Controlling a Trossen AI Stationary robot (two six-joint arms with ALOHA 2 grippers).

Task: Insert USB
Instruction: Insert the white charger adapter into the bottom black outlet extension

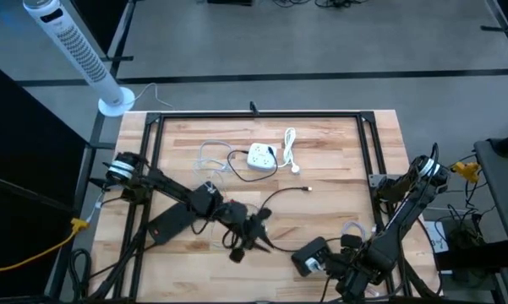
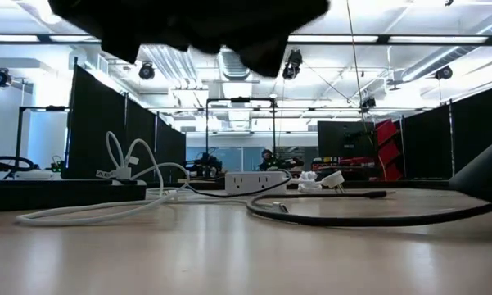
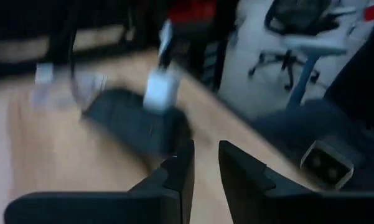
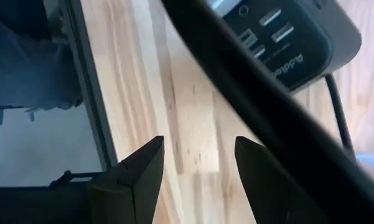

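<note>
Overhead, the black USB hub [image 1: 308,254] lies near the table's [image 1: 338,160] front edge; only the right wrist view shows its ports. The left gripper [image 1: 247,239], fingers slightly apart and empty, reaches toward it. The right gripper [image 4: 196,168] hovers open beside it.

The table [image 1: 338,160] is pale wood planks with a smooth, faintly shiny finish. On it, the white power strip [image 1: 261,156] looks like glossy plastic. Nearer the front edge, the dark USB hub [image 4: 286,37] appears matt plastic, beside matt black gripper fingers [image 4: 143,171].
</note>
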